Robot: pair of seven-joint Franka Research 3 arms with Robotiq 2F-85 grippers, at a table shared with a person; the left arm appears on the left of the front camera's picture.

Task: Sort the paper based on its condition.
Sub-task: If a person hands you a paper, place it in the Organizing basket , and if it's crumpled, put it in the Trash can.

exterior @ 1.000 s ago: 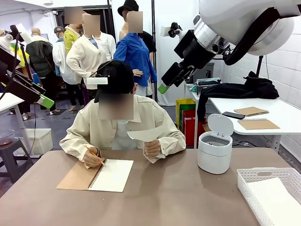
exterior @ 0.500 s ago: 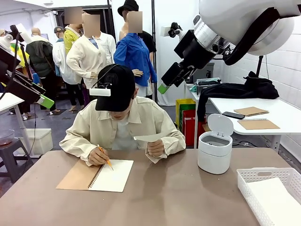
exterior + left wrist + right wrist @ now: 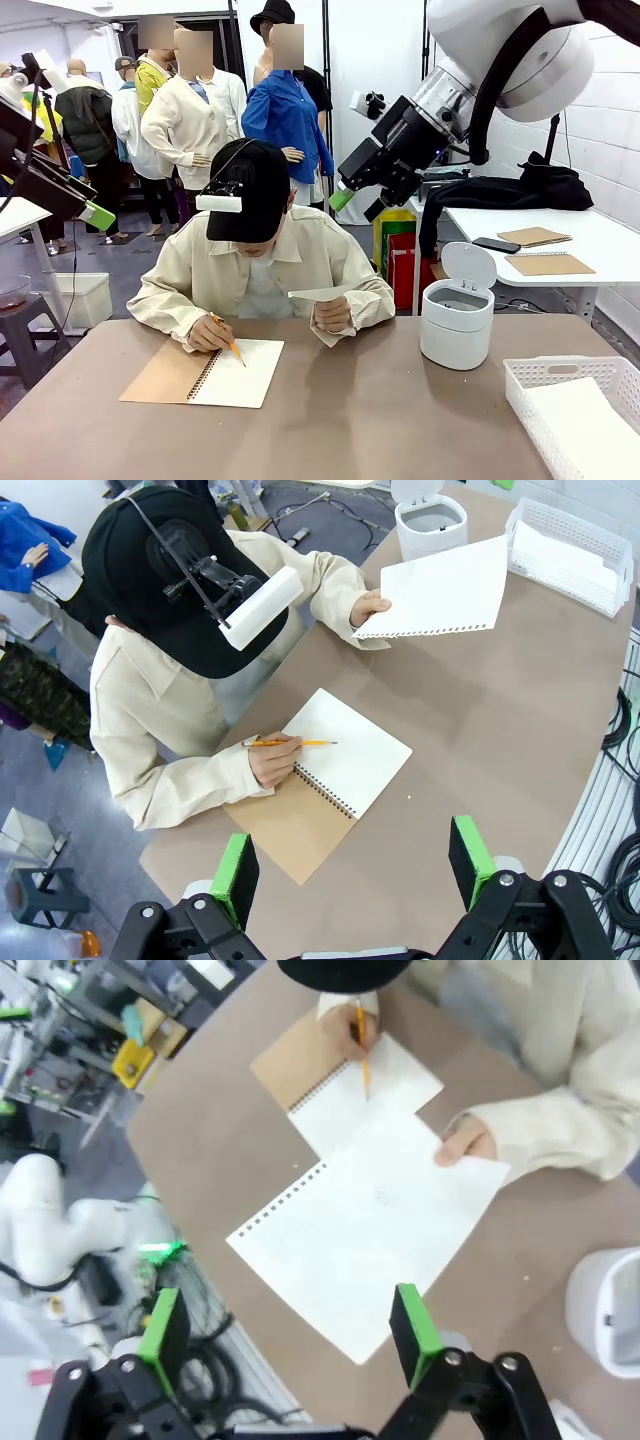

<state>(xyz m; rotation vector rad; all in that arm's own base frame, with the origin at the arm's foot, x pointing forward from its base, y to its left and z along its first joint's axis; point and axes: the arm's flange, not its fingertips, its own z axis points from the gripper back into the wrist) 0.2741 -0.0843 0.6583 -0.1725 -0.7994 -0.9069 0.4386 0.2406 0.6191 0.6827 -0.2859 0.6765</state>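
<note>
Presently the sort has not reached its first handover. The one loose sheet of paper (image 3: pixel 370 1220) is off the bench (image 3: pixel 380 420), held up at one edge by the person's hand (image 3: pixel 327 315) and touched by nothing else. The person's other hand (image 3: pixel 205 335) is writing with a pencil in the spiral notebook (image 3: pixel 235 372).

Condition of the sheet, as far as I can judge: flat, uncreased, torn holes along one edge, and a faint mark near the middle that I cannot read. That points to the good pile. I take this to be the white basket (image 3: pixel 570 362) at my right, which already holds flat white sheets. The lidded bin (image 3: pixel 456 330) beside it, lid up, would serve for spoiled ones.

Findings on my right gripper (image 3: pixel 286 1320): pads fully apart, holding and touching nothing, raised well above the bench and looking down on the sheet.

Findings on my left gripper (image 3: pixel 352 865): pads likewise wide apart and empty, high over the near edge of the bench.

Next move, in my judgement: bring the right gripper down to a free edge of the sheet, clear of the person's fingers. Close on that thin edge gently, because a sheet this light will bend or slip.
</note>
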